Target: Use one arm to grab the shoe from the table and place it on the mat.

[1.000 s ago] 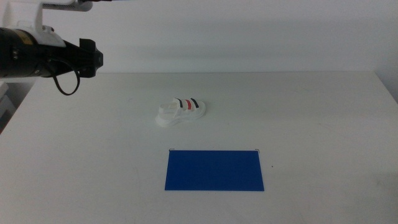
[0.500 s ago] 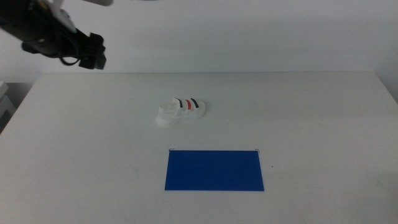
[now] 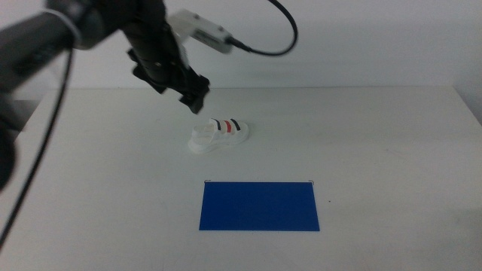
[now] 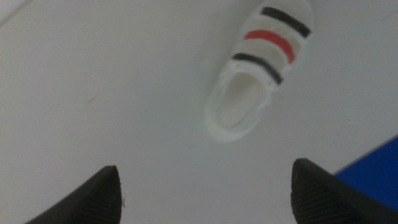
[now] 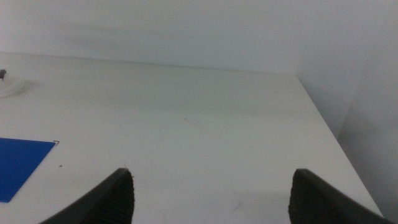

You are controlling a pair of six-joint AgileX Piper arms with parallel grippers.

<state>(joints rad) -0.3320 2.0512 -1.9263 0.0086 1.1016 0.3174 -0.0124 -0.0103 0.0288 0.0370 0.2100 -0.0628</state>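
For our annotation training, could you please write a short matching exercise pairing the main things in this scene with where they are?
Things:
1. shoe
2. mat
3. left gripper
4. right gripper

Places:
A. flat on the table, nearer the camera than the sandal
B. open, above bare tabletop, waiting
C. on the table's middle, beyond the blue rectangle
D. open, above and just behind the sandal

Pairs: 1-C, 2-A, 3-D, 4-B

Plain white wall [image 3: 361, 38] behind, soft even light, possibly overhead
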